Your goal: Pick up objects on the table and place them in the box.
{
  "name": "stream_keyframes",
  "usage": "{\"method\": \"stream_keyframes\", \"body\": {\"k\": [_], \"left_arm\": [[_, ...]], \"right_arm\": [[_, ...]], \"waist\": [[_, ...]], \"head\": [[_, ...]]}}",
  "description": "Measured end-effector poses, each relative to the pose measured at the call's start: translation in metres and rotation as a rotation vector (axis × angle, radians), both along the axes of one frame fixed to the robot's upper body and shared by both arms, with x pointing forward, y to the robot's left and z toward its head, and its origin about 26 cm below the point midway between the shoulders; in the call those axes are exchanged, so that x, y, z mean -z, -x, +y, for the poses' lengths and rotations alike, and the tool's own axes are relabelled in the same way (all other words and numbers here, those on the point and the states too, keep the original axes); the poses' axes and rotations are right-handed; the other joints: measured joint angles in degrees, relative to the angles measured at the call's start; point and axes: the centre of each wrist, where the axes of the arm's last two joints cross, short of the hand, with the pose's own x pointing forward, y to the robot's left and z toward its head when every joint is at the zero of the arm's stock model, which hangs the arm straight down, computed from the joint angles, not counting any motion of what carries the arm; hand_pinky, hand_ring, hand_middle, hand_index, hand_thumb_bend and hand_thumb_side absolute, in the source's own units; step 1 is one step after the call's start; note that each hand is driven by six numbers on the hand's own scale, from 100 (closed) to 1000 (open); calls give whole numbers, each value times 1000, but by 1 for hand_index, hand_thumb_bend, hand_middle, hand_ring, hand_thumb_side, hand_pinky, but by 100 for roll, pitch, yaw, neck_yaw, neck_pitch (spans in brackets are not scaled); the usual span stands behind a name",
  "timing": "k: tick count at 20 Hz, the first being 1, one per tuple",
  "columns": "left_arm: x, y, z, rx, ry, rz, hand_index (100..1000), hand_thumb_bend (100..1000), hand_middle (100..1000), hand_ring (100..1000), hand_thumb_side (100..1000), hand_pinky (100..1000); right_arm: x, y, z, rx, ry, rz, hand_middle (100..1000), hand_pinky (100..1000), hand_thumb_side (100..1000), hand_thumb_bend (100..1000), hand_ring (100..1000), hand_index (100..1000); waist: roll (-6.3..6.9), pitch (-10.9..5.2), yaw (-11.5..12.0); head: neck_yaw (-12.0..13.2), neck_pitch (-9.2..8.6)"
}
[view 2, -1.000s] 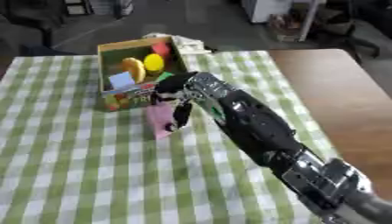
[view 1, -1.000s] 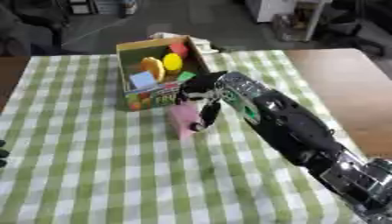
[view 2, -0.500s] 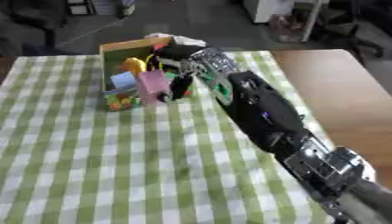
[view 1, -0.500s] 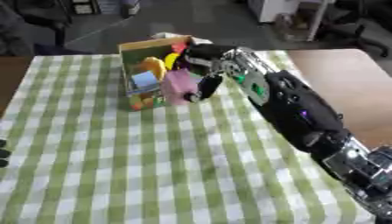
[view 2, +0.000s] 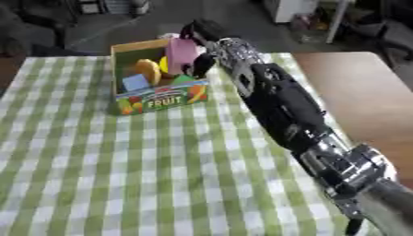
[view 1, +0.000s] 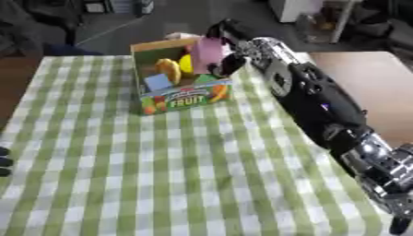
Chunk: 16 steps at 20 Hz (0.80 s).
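We see our right robot hand (view 1: 227,46) pinching a pink block (view 1: 207,50) above the cardboard fruit box (view 1: 182,94), upper centre.

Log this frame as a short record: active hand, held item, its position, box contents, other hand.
active hand: right hand, fingers curled on the item
held item: pink object
position: over the fruit box, at its right side
box contents: yellow, orange and blue pieces visible
other hand: left hand, only dark fingertips at the left edge
surface: green checked cloth
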Motion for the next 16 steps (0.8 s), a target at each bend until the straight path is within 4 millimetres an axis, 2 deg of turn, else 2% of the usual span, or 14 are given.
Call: {"method": "stream_keyframes", "body": {"k": [2, 4, 5, 6, 10, 16], "left_arm": [[-1, 0, 0, 4, 1, -1, 791, 100, 589, 605, 753, 603], [-1, -1, -1, 9, 1, -2, 791, 100, 589, 605, 753, 603], [-1, -1, -2, 13, 0, -2, 791, 100, 589, 605, 753, 603], [-1, -1, -2, 15, 1, -3, 791, 100, 588, 605, 754, 603], [-1, -1, -3, 17, 5, -3, 791, 100, 588, 605, 755, 603], [-1, -1, -4, 18, 7, 0, 790, 100, 588, 604, 757, 603]], "right_arm": [[9, -1, 1, 25, -4, -32, 699, 721, 497, 244, 736, 834], [15, -1, 5, 10, -1, -43, 777, 741, 552, 288, 777, 913], [17, -1, 8, -8, 5, -44, 783, 744, 558, 290, 781, 918], [17, -1, 10, -27, 15, -43, 828, 760, 584, 313, 807, 948], [13, 1, 19, -114, 65, -30, 877, 777, 586, 360, 831, 969], [0, 4, 28, -169, 109, -33, 885, 778, 587, 366, 832, 974]], "waist": [[0, 14, 7], [0, 15, 11], [0, 16, 14], [-1, 16, 14], [-11, 16, 18], [-69, 16, 4]], "head": [[-4, 0], [-15, 0], [-17, 0], [-19, 0], [-26, 0], [-25, 0]]}}
